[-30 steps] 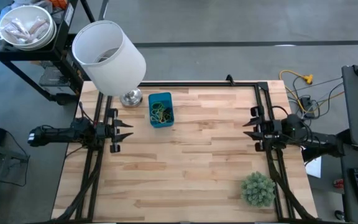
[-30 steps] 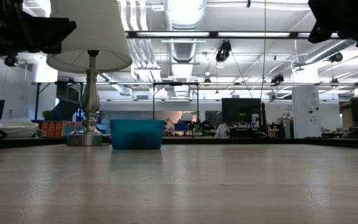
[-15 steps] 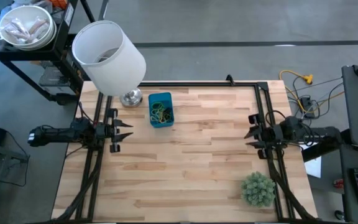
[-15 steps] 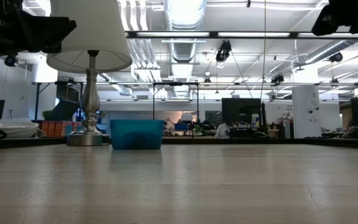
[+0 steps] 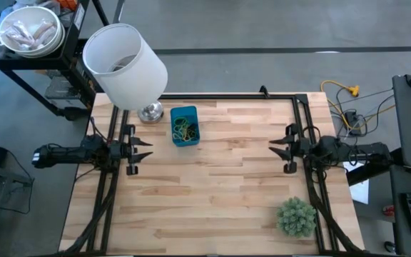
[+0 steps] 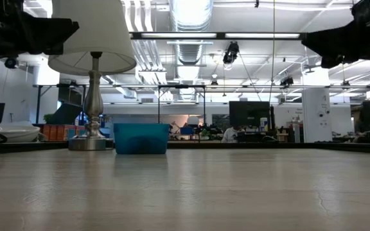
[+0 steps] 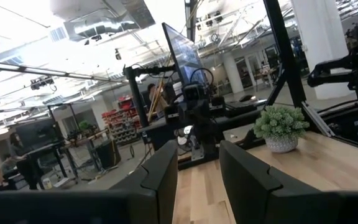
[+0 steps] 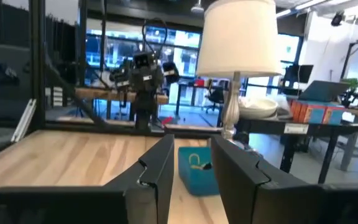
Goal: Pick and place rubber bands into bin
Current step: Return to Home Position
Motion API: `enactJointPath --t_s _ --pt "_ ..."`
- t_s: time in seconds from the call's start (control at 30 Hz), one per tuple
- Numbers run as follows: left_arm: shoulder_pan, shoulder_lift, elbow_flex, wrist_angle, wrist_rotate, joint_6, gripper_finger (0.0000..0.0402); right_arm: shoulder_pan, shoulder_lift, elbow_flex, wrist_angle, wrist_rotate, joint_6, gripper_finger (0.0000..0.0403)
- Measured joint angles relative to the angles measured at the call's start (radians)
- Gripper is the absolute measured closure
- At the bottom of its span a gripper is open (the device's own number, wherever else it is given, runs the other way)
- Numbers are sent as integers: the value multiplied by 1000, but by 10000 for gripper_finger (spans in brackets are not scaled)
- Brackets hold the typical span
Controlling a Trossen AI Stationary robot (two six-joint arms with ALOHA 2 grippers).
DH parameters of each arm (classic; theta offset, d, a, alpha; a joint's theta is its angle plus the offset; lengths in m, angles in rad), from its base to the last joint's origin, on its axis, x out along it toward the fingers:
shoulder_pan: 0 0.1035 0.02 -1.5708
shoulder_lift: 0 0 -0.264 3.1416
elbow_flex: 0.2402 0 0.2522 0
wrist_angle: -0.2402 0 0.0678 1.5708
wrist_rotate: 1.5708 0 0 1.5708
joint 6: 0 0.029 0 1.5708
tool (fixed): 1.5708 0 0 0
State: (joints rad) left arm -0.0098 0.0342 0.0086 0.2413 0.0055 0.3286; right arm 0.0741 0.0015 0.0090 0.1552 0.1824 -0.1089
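2 grippers hover w/ fingers apart, empty: L gripper [image 5: 145, 150] near bin [image 5: 185, 143], R gripper [image 5: 282, 150] well apart across table [image 5: 220, 189]. Bands [image 5: 183, 129] lie in bin.

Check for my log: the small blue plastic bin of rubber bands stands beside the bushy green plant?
No: the small blue plastic bin of rubber bands stands beside the white-shaded lamp's silver base, not the bushy green plant; the high view shows it.
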Motion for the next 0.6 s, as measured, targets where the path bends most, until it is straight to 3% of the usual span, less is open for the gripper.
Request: enactJointPath --t_s 0.3,0.6 --pt "0 3 0 -44 -1 19 297 0 1 0 -120 -4 -4 313" --pt "0 0 0 -114 -3 53 297 0 34 0 -120 -4 -33 310"
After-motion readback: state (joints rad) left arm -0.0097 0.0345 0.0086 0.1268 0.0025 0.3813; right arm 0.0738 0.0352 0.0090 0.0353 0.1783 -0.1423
